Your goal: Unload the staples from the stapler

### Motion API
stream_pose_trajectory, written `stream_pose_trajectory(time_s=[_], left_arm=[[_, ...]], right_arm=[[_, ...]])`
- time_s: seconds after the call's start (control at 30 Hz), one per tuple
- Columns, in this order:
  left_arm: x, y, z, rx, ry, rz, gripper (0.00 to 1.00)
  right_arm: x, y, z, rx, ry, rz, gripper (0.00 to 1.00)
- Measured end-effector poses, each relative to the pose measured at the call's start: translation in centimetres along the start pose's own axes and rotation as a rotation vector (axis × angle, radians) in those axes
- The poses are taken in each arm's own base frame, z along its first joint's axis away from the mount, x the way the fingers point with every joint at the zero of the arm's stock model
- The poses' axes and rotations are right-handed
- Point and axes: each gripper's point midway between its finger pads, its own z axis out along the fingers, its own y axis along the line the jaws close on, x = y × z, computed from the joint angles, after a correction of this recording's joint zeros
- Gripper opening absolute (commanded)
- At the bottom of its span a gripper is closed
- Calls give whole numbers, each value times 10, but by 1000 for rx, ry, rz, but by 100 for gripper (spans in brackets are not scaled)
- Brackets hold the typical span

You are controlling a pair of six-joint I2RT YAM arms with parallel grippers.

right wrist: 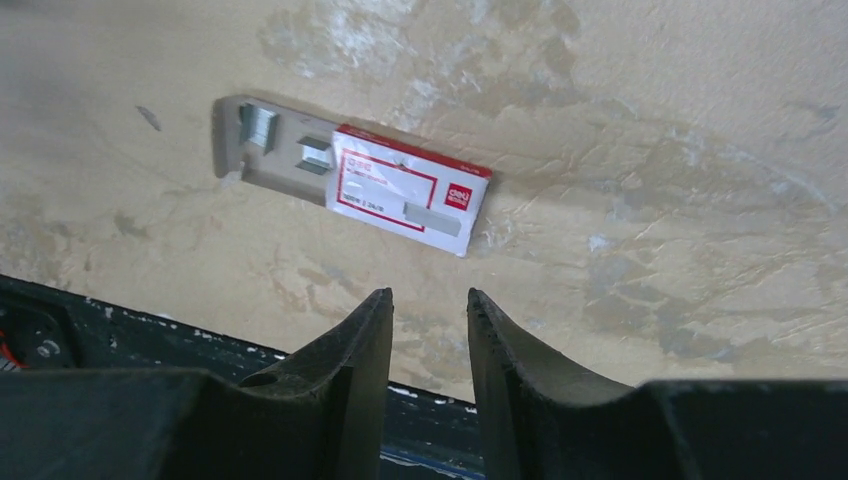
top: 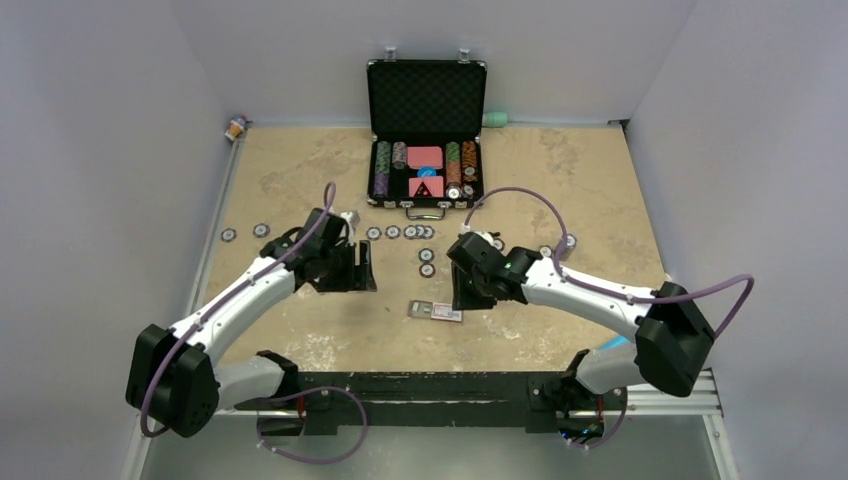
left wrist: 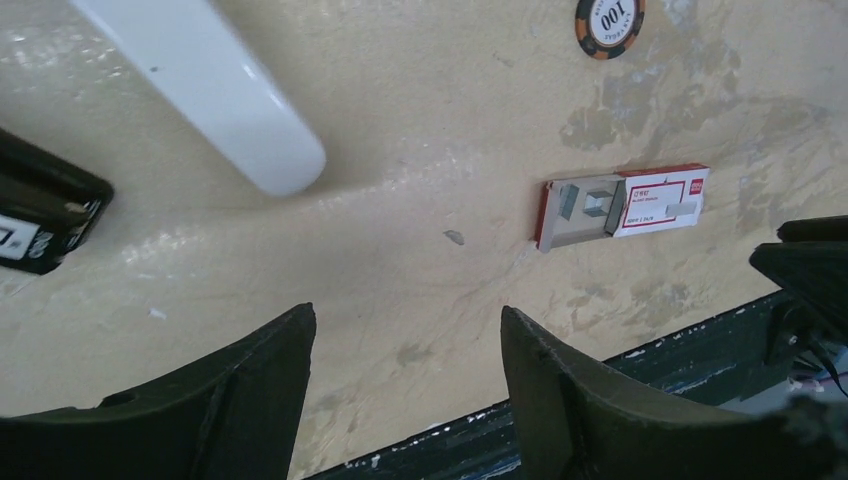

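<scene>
Top view: the little red-and-white staple box (top: 435, 311) sits on the counter (top: 560, 180), about midway along and closer to the near edge. The left tool (top: 355, 275) hangs off to its left. The right tool (top: 468, 290) is just beside its right end. There's an open chip case (top: 427, 100) at the far edge. Honestly can't pick out the stapler from up here.

Left wrist: the left tool's fingers (left wrist: 270, 390) are spread wide with nothing between them. The box has its grey tray (left wrist: 560, 228) slid out. On the printed sleeve lies the strip of staples (left wrist: 684, 208), which is short, thin and dull silver-grey. A black slab (left wrist: 40, 215) with a white label pokes in at the left edge, cut off, so I can't tell if that's the stapler.

Right wrist: the right tool's fingers (right wrist: 350, 360) have just a narrow gap between them and aren't gripping anything. The strip lies flat on the sleeve near its right end. Two chunkier staple blocks (right wrist: 258, 128) sit in the tray.
</scene>
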Motion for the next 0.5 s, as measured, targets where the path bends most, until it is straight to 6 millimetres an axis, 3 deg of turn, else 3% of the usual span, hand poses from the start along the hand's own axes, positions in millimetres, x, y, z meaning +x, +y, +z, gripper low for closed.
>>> stream_pose_trajectory(time_s=[0.23,0.4,0.5], left_arm=[[11,-16,28,82,74,38,58],[19,-26,32,128,106,77,40],[26,-28,37,129,135,97,35]], right_arm=[[37,-17,23,48,107,99,33],[38,-18,27,67,114,139,29],[42,-21,33,92,130,150,28]])
